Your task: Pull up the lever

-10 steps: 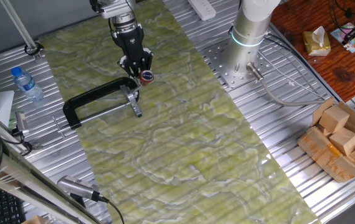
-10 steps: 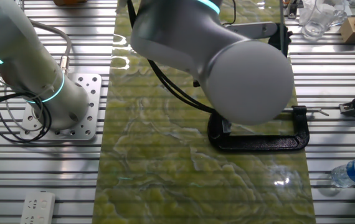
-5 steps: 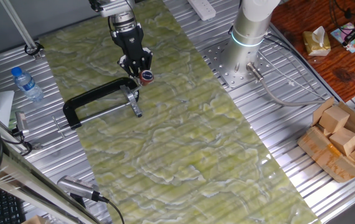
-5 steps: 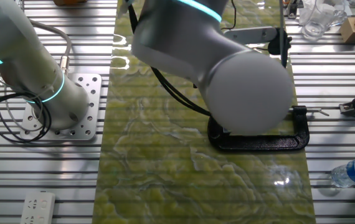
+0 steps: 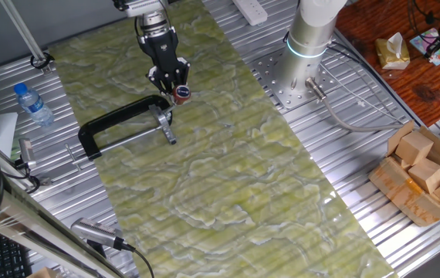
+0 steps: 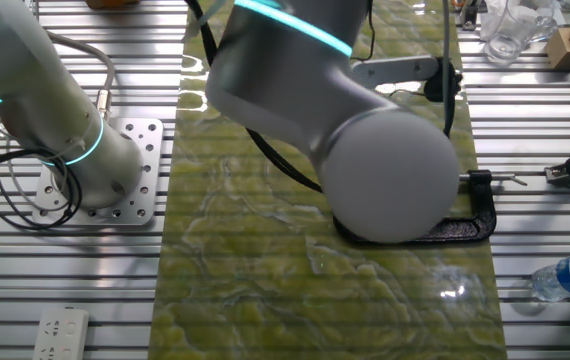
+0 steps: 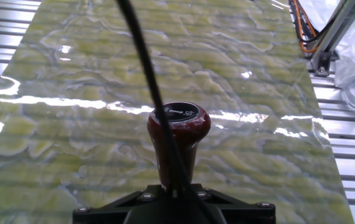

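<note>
Gripper — clamped on lever.

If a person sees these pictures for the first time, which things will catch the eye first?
First the big grey robot arm, which fills the middle of the other fixed view and hides most of the black clamp. Then, in the hand view, the red-brown knob of the lever, close to the camera above the green marbled mat. In one fixed view the gripper sits at that knob, beside the clamp.
</note>
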Robot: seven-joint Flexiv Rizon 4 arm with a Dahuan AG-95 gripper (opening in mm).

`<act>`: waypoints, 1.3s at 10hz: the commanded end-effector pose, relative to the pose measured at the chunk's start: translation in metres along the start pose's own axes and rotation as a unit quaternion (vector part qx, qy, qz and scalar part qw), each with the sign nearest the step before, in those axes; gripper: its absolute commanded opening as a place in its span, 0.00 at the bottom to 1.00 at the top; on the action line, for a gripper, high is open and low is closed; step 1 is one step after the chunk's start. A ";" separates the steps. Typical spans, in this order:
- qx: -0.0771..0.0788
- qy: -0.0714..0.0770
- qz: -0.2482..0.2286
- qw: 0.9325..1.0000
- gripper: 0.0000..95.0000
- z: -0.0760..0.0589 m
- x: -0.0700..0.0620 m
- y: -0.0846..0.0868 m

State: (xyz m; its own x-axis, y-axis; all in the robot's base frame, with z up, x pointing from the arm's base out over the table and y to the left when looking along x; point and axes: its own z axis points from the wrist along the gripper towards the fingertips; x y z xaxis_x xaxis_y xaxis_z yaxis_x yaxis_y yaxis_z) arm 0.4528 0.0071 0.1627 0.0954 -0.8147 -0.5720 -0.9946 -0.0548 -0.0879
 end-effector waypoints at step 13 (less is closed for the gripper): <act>-0.022 -0.033 -0.013 0.999 0.00 -0.020 0.002 0.003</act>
State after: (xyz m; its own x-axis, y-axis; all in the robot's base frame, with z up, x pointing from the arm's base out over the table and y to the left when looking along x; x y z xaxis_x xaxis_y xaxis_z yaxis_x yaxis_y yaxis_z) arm 0.4494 0.0024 0.1618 0.1230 -0.7731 -0.6223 -0.9924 -0.1010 -0.0707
